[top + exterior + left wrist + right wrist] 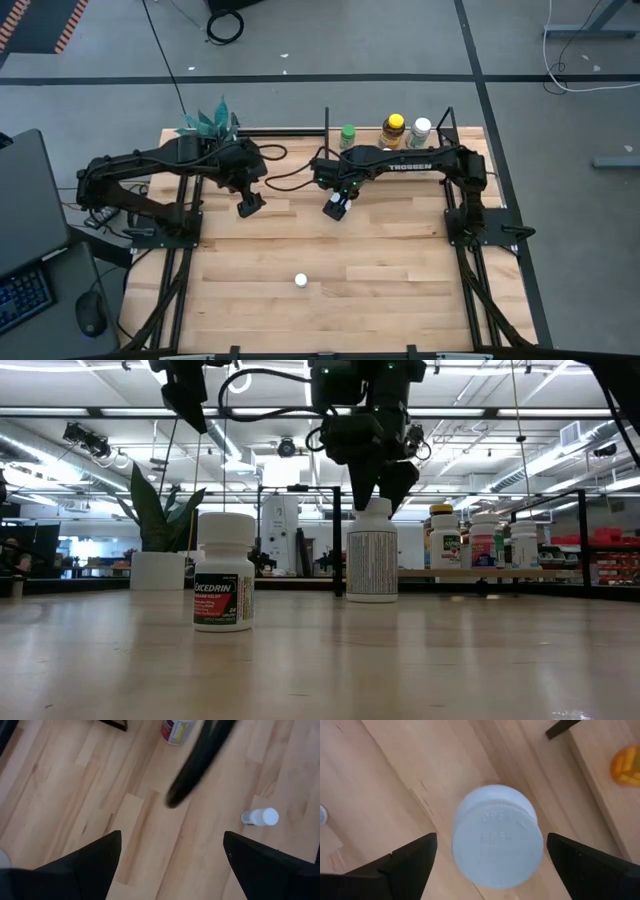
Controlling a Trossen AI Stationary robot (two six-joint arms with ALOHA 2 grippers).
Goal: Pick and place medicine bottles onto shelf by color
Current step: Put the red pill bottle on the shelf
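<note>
high view: right gripper (336,207) hangs over the mid-table, just in front of the shelf (470,135), its arm reaching across from the right. several bottles already stand on the shelf board: green-capped bottle (348,134), amber bottle (394,128), white-capped bottles (421,129), side by side, presumably sorted by cap colour. a lone white bottle (301,281) stands well apart, nearer the front edge. left gripper (249,205) waits beside the plant (210,122).

low view: right gripper sits directly above a tall white bottle (371,550), fingertips straddling its cap but no clear contact. the excedrin bottle (224,572) stands upright in the foreground; it is probably the lone one.

left wrist view: left fingers (95,860) spread wide over bare wood, nothing between them; a small white bottle (260,817) shows farther off.

right wrist view: right fingers (410,860) spread wide either side of the white cap (497,836), which is centred between them, apart from both. judgement: alignment for a top grasp; descent and closing remain.
</note>
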